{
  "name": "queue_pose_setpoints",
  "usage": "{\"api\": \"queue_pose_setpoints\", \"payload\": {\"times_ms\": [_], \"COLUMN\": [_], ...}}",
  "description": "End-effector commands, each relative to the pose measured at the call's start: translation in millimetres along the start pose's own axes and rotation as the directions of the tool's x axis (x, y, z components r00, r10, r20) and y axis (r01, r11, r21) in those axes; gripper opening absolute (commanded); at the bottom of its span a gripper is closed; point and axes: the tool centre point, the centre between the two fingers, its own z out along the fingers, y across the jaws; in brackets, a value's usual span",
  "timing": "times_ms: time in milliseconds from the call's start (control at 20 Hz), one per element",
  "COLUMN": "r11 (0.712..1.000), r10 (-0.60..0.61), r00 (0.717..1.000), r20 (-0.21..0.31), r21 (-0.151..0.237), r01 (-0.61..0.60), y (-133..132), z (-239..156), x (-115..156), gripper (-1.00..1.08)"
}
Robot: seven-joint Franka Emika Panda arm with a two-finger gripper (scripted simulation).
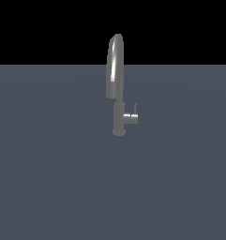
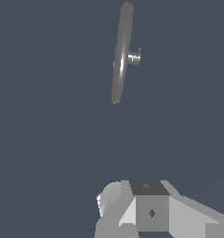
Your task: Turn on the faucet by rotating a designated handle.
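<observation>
The faucet (image 1: 115, 70) stands upright in the middle of the exterior view, its arched spout rising from a thicker base column (image 1: 119, 121). The handle (image 1: 131, 117) is a short stub jutting from the column toward the exterior view's right, with a thin pin standing up at its tip. The wrist view looks down on the faucet (image 2: 121, 56) from above, with the handle (image 2: 134, 57) sticking out of its side. Grey blocks of my gripper (image 2: 141, 209) fill the edge of that view, well apart from the faucet. Its fingertips are not visible. The arm does not show in the exterior view.
The faucet stands on a flat blue-grey surface (image 1: 53, 178) that stretches across both views. A black background lies behind it.
</observation>
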Motion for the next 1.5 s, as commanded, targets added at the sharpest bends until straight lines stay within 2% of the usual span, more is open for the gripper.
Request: {"api": "queue_pose_setpoints", "payload": {"times_ms": [0, 350, 700, 1050, 1450], "r11": [1.000, 1.000, 0.996, 0.977, 0.930], "r10": [0.000, 0.017, 0.066, 0.144, 0.235], "r00": [1.000, 1.000, 0.996, 0.979, 0.935], "r20": [0.000, 0.015, 0.061, 0.145, 0.265], "r21": [0.000, 0.016, 0.062, 0.134, 0.219], "r01": [0.000, -0.017, -0.070, -0.164, -0.296], "y": [0.0, -0.2, -0.1, 2.0, 8.7], "z": [0.0, 0.9, 4.3, 12.2, 27.6], "x": [0.0, 7.0, 28.2, 64.1, 111.6], "gripper": [-1.00, -1.00, -1.00, -1.00, -1.00]}}
